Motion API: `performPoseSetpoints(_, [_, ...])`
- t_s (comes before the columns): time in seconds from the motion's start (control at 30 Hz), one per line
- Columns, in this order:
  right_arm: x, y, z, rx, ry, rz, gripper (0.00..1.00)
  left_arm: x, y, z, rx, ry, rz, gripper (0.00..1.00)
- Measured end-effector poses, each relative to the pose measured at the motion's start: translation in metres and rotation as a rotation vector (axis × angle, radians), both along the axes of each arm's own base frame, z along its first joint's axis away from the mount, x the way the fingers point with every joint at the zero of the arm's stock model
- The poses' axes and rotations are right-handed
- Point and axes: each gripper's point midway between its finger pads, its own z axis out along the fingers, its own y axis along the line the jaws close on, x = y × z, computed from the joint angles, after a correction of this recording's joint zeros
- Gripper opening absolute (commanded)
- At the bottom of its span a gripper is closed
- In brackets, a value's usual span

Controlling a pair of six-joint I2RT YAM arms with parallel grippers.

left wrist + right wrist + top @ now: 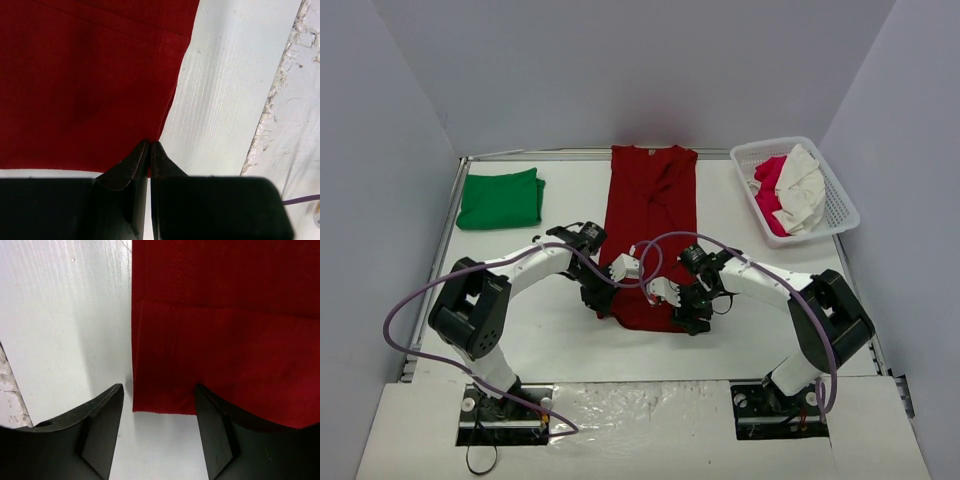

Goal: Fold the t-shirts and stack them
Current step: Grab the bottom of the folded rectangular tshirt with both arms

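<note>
The left claw [150,145] is pressed together right at the near left corner of the dark red t-shirt [75,75], and a sliver of red between its fingers [125,167] suggests it has the hem pinched there. The right claw [159,390] is spread wide over the near right corner, one finger above bare worktop [560,330] and the other above the cloth, with nothing gripped. The red shirt lies flat as a long narrow strip running away from the arms down the middle of the worktop. Its sides are already turned in, as the doubled layers along each edge show. The cloth looks light, limp and thin, so it is likely to sag and drag rather than hold its shape. Lifting one corner alone would probably skew the strip, so both near corners should be held. The right claw should probably close low enough to catch every layer at its corner, since a grip on the top ply alone could peel the fold open. Farther out, the green t-shirt [500,198] sits folded at the back left, well apart from the red one, and a white basket [770,142] at the back right holds pink and cream cloth [800,190].
</note>
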Motion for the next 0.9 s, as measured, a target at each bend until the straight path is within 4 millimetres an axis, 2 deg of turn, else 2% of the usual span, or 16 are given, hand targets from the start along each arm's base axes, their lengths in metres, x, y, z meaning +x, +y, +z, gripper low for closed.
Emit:
performPoseSetpoints(0.1, [0.0, 0.002, -0.003, -0.001, 0.002, 0.007, 0.55, 0.0, 0.0, 0.0, 0.0, 0.001, 0.002, 0.03])
performPoseSetpoints(0.2, [0.001, 0.003, -0.004, -0.003, 0.003, 0.009, 0.49, 0.0, 0.0, 0.0, 0.0, 0.0, 0.004, 0.02])
performPoseSetpoints(0.23, [0.001, 0.003, -0.004, -0.005, 0.001, 0.011, 0.4, 0.0, 0.0, 0.0, 0.0, 0.002, 0.006, 0.02])
performPoseSetpoints(0.3, [0.005, 0.004, -0.005, -0.011, -0.014, 0.012, 0.27, 0.001, 0.0, 0.0, 0.0, 0.003, 0.009, 0.03])
performPoseSetpoints(0.6, [0.011, 0.005, -0.006, -0.022, -0.057, -0.005, 0.02, 0.002, 0.001, 0.0, 0.0, 0.006, 0.018, 0.02])
performPoseSetpoints(0.9, [0.003, -0.011, 0.004, -0.052, -0.054, -0.047, 0.0, 0.0, 0.002, 0.0, 0.005, 0.012, 0.016, 0.02])
